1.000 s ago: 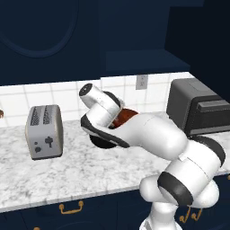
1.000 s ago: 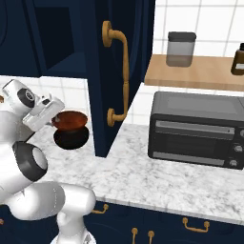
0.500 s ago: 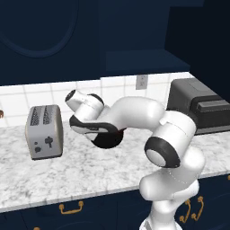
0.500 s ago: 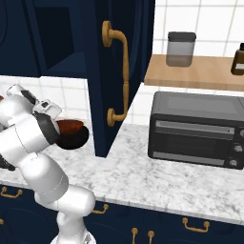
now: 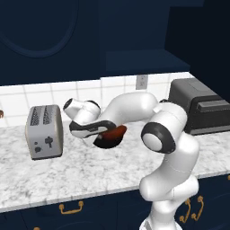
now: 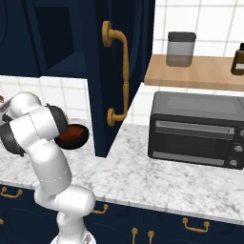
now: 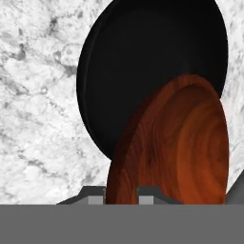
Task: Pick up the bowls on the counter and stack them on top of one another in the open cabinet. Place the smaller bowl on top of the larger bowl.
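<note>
The shallow reddish-brown bowl tilts over the deep black bowl, which stands on the marbled counter. My gripper is shut on the brown bowl's near rim, one fingertip on each side. From the left base, the brown bowl lies low in the black bowl, with my gripper at its left edge. From the right, my arm partly hides the brown bowl and black bowl. The open cabinet hangs above, its navy shelf bare.
A silver toaster stands left of the bowls. A black toaster oven sits on the counter to the right. The open cabinet door with its brass handle juts out between them. A wooden shelf holds a jar and a bottle.
The hand has swung left and come down, lowering the reddish-brown bowl from above the black bowl down into it. The elbow has folded up in front of the base.
</note>
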Controlling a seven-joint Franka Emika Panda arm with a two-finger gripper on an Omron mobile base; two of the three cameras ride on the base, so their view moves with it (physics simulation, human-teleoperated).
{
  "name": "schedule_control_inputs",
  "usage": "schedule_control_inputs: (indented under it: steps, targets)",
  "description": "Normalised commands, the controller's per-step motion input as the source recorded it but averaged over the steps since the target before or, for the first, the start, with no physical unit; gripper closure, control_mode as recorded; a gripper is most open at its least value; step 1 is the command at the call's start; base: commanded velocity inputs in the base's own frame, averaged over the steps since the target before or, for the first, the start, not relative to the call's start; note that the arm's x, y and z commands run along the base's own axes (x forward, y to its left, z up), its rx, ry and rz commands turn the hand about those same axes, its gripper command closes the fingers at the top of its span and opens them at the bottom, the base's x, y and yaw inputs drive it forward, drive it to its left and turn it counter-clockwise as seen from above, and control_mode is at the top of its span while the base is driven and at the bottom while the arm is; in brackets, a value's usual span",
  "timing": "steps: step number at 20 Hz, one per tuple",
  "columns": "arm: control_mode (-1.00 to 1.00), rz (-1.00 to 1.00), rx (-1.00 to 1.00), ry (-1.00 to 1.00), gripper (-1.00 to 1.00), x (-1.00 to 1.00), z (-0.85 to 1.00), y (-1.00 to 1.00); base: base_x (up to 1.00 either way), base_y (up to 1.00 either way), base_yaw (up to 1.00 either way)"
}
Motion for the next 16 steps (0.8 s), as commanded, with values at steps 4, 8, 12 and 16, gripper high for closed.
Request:
schedule_control_inputs:
  steps: [4,8,12,16]
  targets:
    - [-1.00,0.00,0.04,-0.08,1.00,0.00,-0.22,0.00,0.00,0.00,0.00]
    - [-1.00,0.00,0.01,-0.21,1.00,0.01,0.00,0.00,0.00,0.00,0.00]
    - [-1.00,0.00,0.01,-0.19,1.00,0.01,-0.03,0.00,0.00,0.00,0.00]
    - [-1.00,0.00,0.04,-0.16,1.00,0.07,-0.10,0.00,0.00,0.00,0.00]
